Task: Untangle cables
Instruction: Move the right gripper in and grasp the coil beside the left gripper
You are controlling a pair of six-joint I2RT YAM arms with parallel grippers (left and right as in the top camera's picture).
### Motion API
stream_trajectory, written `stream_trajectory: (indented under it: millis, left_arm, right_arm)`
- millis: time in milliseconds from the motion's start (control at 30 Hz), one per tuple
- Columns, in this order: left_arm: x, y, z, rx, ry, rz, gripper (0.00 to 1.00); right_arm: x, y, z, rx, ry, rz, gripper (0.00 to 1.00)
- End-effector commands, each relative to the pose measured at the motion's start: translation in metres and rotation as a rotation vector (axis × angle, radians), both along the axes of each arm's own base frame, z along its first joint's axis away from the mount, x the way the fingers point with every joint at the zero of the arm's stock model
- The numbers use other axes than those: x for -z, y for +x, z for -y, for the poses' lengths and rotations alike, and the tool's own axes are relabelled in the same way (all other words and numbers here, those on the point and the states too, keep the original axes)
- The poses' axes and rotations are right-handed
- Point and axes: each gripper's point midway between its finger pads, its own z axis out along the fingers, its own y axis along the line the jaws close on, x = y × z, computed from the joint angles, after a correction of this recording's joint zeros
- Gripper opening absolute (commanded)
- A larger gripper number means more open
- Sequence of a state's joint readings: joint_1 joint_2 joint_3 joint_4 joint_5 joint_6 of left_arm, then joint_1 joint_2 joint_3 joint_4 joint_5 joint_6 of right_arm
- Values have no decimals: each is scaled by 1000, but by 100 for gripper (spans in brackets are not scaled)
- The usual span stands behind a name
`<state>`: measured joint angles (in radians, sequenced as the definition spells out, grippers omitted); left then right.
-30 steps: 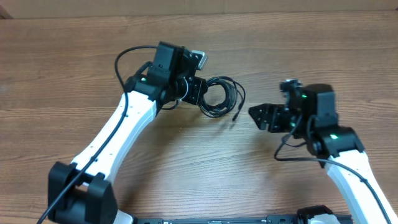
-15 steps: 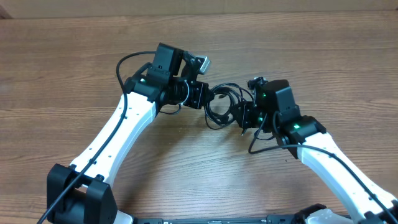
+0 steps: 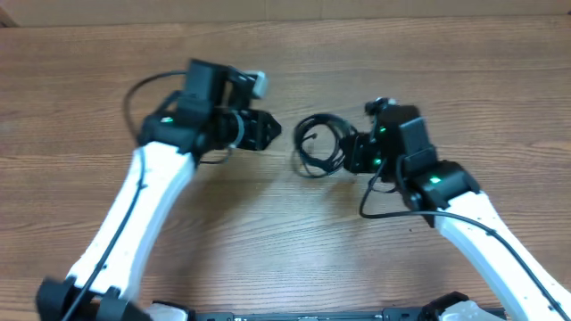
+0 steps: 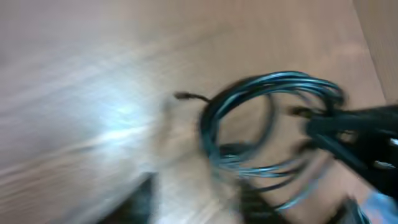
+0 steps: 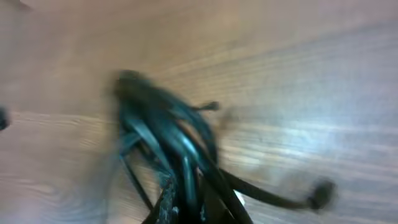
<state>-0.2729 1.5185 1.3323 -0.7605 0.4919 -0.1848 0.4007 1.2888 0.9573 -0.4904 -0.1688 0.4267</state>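
Cables are found bunched into one loose coil of several loops, held up above the wooden surface roughly mid-scene, a bit toward the far side. The coil's right edge is met by the right end effector. In the right wrist view the black strands are seen running straight down into its fingers, so it's taken as clenched on the cables (pretty blurry shot though, so the exact pinch point can't be made out). One small plug tip is seen poking out at the right of the bundle there. A further strand ending in a small blob sticks out to the right above the wood.

The left end effector is moving away to the left of the coil, apart from it, with nothing held. Its fingers look spread, so it's read as released. In the left wrist view the coil is shown as a round hoop with a loose tip sticking out at its left, and the right end effector is seen reaching in from the right onto the loops.

A thicker black cord is looped off the left arm, and another one hangs by the right arm, both clear of the coil.
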Motion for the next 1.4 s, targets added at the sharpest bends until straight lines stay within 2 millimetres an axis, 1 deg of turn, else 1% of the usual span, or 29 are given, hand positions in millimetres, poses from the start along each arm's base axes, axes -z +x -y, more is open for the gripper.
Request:
stream_trajectory:
  millis: [0, 67, 133, 233, 300, 367, 467, 600, 667, 733, 800, 933, 1033, 1100, 1200, 1300, 1367]
  left_arm:
    - [-14, 6, -15, -54, 29, 50, 68]
    - [-9, 4, -12, -46, 36, 27, 74]
    - [-2, 3, -11, -41, 43, 4, 76]
    - [11, 0, -5, -26, 53, -39, 76]
    - [19, -1, 0, -14, 60, -62, 75]
    - [26, -1, 5, 1, 59, -80, 74]
    - [32, -1, 14, 27, 42, -89, 74]
    - [27, 5, 30, 72, -19, -59, 74]
    - [19, 7, 42, 112, -78, -36, 73]
    - [9, 4, 54, 161, -142, -20, 73]
    - [4, 2, 61, 190, -174, -11, 72]
    - [9, -2, 64, 200, -161, -24, 78]
    - [28, 0, 57, 159, -94, -66, 79]
    - [40, 2, 50, 108, -53, -109, 79]
    - [52, 3, 49, 50, -58, -183, 82]
    - [57, 5, 52, 18, -83, -222, 83]
    - [51, 4, 61, 57, -139, -222, 81]
  right_arm:
    - [-86, 0, -21, -136, 120, 189, 4]
    - [-103, -4, -27, -174, 158, 214, 4]
    - [-110, -11, -34, -217, 193, 217, 4]
    - [-114, -25, -47, -309, 257, 191, 4]
    - [-116, -30, -52, -344, 282, 182, 4]
    - [-116, -30, -52, -344, 282, 182, 4]
    - [-117, -30, -52, -344, 283, 185, 4]
    - [-117, -30, -52, -344, 283, 184, 4]
    - [-117, -30, -52, -344, 283, 184, 4]
    - [-117, -30, -52, -342, 285, 181, 4]
    - [-117, -30, -52, -343, 286, 181, 4]
    - [-119, -32, -54, -358, 298, 186, 4]
    - [-128, -28, -56, -363, 307, 229, 4]
    - [-137, -26, -58, -377, 322, 270, 4]
    - [-152, -23, -62, -400, 347, 337, 4]
    - [-162, -20, -63, -399, 356, 383, 4]
    - [-161, -19, -62, -393, 352, 383, 4]
